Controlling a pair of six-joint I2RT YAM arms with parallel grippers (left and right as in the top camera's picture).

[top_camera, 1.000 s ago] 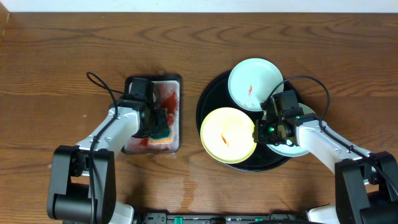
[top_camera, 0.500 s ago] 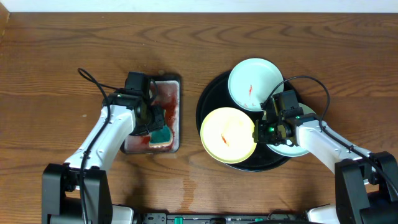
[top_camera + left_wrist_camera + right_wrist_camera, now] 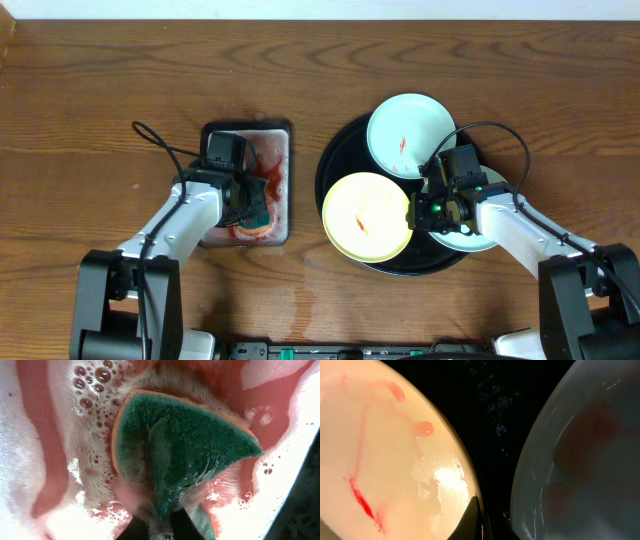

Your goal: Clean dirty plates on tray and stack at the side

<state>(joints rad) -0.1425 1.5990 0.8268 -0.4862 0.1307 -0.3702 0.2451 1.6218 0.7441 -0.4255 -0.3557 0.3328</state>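
Since a second ago the left arm has swung its elbow out and back in, and its pincer (image 3: 255, 205) sits over the near half of the small rectangular tray (image 3: 270, 127) again. The right arm has not shifted.

Nearest the robot, a pale mint plate (image 3: 470, 238) lies on the round black tray (image 3: 330, 160), mostly hidden under the right arm. Just beside it is the yellow plate (image 3: 365, 217), with a red streak and pinkish drips on its face. The right pincer (image 3: 424, 208) is pressed together at that plate's right rim, over the dark gap between the two plates. I cannot tell whether it nips the rim or only rests against it.

Level with it on the left, the left pincer is pinching the green sponge (image 3: 185, 445) in reddish, bubbly suds. Farther back, a second mint plate (image 3: 408, 135) with a small red mark lies at the round tray's far edge. Beyond it is bare desk (image 3: 100, 90).

All three plates are on the round tray and none is stacked at the side, so the task looks barely begun. The step in hand is loading the sponge. The next move calls for lifting it clear of the suds, carrying it across to the yellow plate and scrubbing the smear while the right pincer steadies the rim.
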